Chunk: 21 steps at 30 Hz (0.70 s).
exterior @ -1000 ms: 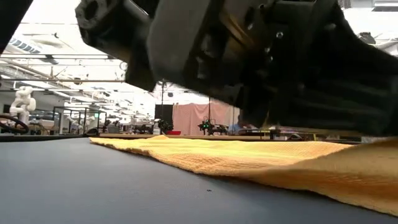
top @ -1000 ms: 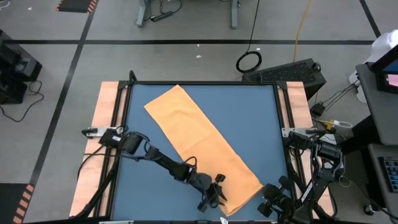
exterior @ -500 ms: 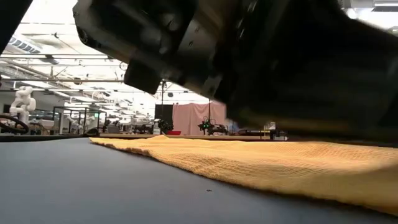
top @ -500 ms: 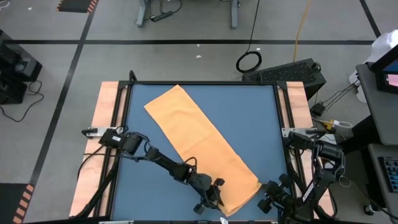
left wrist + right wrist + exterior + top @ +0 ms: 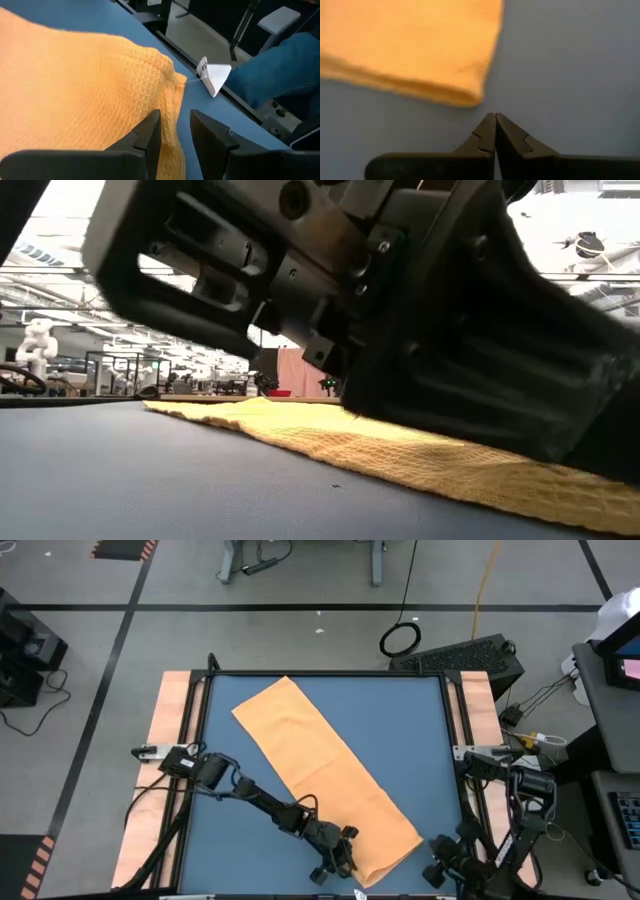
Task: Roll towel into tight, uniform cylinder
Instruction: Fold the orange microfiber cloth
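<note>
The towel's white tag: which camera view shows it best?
The left wrist view: the white tag juts from the towel corner, just beyond the left claw. The high view shows only a white speck at the table's near edge; the low and right wrist views show cloth but no tag.

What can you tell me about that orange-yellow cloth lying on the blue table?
The orange-yellow towel is a long strip of soft, waffle-textured fabric, plain and unpatterned. It lies flat and unrolled, diagonally across the blue table, from the far left toward the near right. A small white tag sticks out at its near corner. The left gripper straddles the near edge with its fingers apart, fabric between them. The right gripper, shut, sits just off the towel without touching it.
</note>
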Each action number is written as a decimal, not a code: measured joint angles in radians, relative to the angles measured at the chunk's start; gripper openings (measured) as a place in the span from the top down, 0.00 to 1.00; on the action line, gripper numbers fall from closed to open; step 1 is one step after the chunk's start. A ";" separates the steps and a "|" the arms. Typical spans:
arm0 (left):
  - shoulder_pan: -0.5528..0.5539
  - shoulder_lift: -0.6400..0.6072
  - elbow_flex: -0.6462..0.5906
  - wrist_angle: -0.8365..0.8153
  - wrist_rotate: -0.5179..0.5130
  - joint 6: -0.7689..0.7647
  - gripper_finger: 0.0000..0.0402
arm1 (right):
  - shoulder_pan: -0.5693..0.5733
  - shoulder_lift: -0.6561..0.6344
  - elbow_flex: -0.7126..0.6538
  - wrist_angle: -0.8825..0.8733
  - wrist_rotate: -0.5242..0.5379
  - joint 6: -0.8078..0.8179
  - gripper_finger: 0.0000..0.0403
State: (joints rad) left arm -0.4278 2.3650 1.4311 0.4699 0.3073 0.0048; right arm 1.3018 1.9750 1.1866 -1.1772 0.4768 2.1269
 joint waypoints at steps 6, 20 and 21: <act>0.000 0.000 0.000 0.004 -0.004 0.001 0.73 | 0.045 0.000 0.033 0.063 0.189 -0.002 1.00; 0.000 0.000 0.000 0.015 -0.006 0.000 0.73 | -0.024 0.070 0.009 0.110 0.202 -0.075 1.00; 0.000 0.000 0.000 0.015 -0.006 0.000 0.73 | -0.026 0.070 0.004 0.108 0.205 -0.075 1.00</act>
State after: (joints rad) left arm -0.4278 2.3650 1.4311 0.4850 0.3016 0.0046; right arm 1.2757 2.0449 1.1908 -1.0690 0.6822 2.0521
